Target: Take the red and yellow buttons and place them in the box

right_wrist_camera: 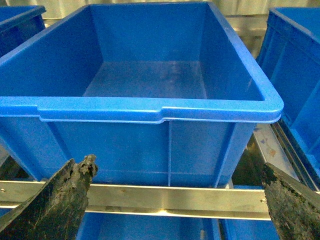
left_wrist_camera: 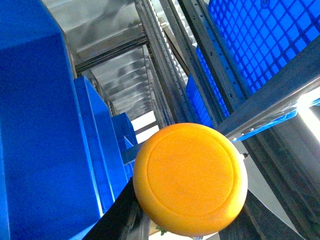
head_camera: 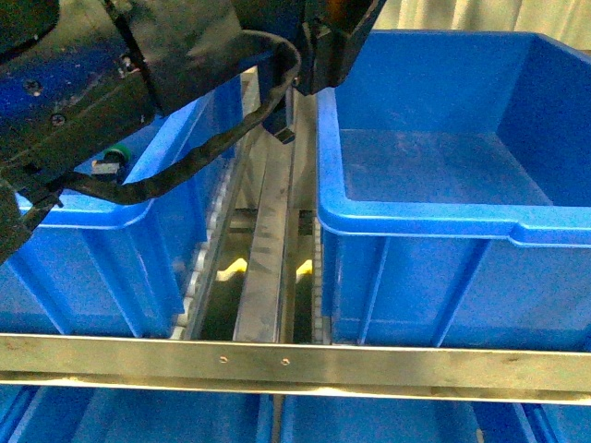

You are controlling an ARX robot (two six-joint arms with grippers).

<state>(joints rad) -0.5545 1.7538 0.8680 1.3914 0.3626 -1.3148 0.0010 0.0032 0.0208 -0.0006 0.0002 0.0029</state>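
The yellow button (left_wrist_camera: 190, 179) shows its round cap face-on in the left wrist view. My left gripper (left_wrist_camera: 190, 222) is shut on it, with dark fingers (left_wrist_camera: 117, 220) either side of the cap. In the front view my left arm (head_camera: 83, 83) hangs over the left crate, and the button itself is hidden there. The box (head_camera: 425, 217) is the deep blue crate on the right, with a bare inside; it also fills the right wrist view (right_wrist_camera: 150, 107). My right gripper (right_wrist_camera: 177, 197) stands open in front of the box's near wall, holding nothing. The red button is out of view.
A second blue crate (head_camera: 92, 240) stands at the left, and a green-capped switch (head_camera: 113, 159) peeks out under my left arm. Metal roller tracks (head_camera: 263, 249) run between the crates. A steel rail (head_camera: 295, 365) crosses in front, with more blue crates below it.
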